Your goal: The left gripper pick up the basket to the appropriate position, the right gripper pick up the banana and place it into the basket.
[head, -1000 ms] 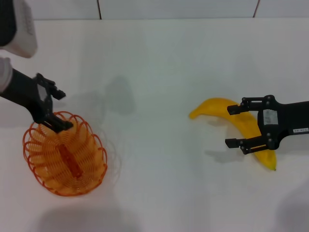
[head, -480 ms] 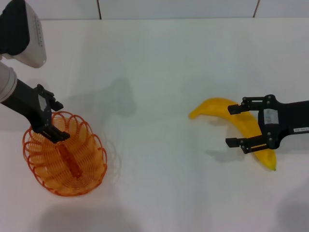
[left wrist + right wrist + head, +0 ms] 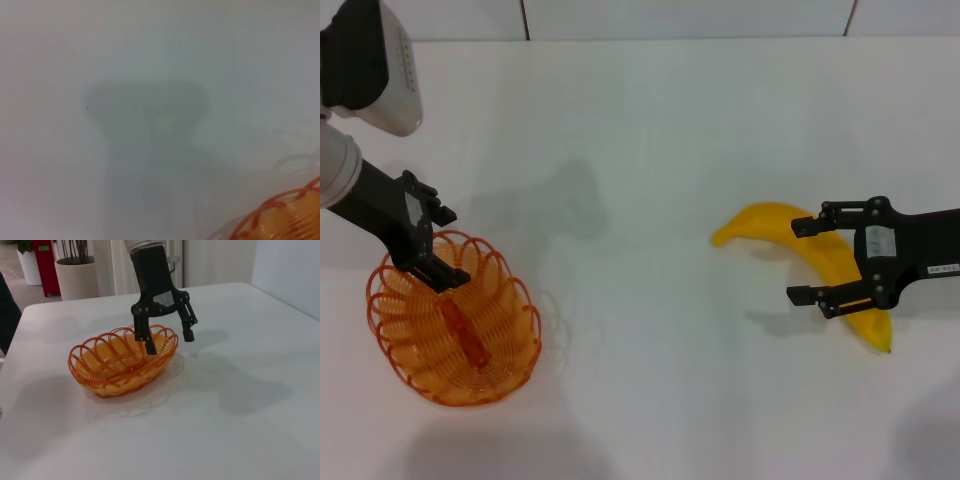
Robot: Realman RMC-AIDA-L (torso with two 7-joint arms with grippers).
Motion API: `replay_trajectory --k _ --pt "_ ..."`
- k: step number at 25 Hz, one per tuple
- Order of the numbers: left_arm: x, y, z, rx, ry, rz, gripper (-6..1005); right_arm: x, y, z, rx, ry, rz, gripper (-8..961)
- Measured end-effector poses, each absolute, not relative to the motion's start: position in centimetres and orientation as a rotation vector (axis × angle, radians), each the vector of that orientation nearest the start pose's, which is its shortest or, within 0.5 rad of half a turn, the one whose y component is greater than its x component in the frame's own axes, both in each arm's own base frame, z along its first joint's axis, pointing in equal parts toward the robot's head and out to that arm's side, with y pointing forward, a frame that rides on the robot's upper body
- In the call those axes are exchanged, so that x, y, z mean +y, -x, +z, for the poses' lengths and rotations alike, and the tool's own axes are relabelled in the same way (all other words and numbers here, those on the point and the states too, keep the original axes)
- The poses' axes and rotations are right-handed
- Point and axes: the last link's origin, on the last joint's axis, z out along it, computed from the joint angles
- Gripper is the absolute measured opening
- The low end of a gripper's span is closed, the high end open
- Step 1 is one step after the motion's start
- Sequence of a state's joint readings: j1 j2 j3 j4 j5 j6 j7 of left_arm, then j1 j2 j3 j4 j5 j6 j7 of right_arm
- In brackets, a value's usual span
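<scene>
The orange wire basket (image 3: 453, 322) sits at the table's near left. My left gripper (image 3: 439, 245) stands open over the basket's far end. The right wrist view shows one finger of the left gripper (image 3: 169, 341) inside the rim of the basket (image 3: 122, 362) and the other outside. A piece of the basket's rim (image 3: 280, 216) shows in the left wrist view. The yellow banana (image 3: 770, 220) lies on the right. My right gripper (image 3: 800, 262) is open and hovers above the banana, one fingertip over it and the other on its inner side.
The white table (image 3: 650, 150) stretches bare between basket and banana. Beyond the table's far end, the right wrist view shows a plant pot (image 3: 77, 277) and a red object (image 3: 44, 262). A wall seam runs along the table's back edge.
The left arm has shifted a little, its white link swinging further into view and the gripper nudging along the basket's rim. The right gripper and banana have not moved.
</scene>
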State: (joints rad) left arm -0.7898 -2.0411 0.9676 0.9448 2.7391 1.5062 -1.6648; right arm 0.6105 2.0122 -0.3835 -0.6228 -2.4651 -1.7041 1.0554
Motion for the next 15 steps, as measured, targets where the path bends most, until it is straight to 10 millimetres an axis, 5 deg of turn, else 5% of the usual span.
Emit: replay_trajectory --k 5,15 --pt "39.46 22.97 2.48 -0.241 2.847 0.655 887 31.76 -29.57 2.44 0.259 2.907 0.381 825" --pt "40.01 22.4 2.31 -0.288 2.807 0.661 716 31.78 -29.58 2.46 0.26 2.905 0.38 820"
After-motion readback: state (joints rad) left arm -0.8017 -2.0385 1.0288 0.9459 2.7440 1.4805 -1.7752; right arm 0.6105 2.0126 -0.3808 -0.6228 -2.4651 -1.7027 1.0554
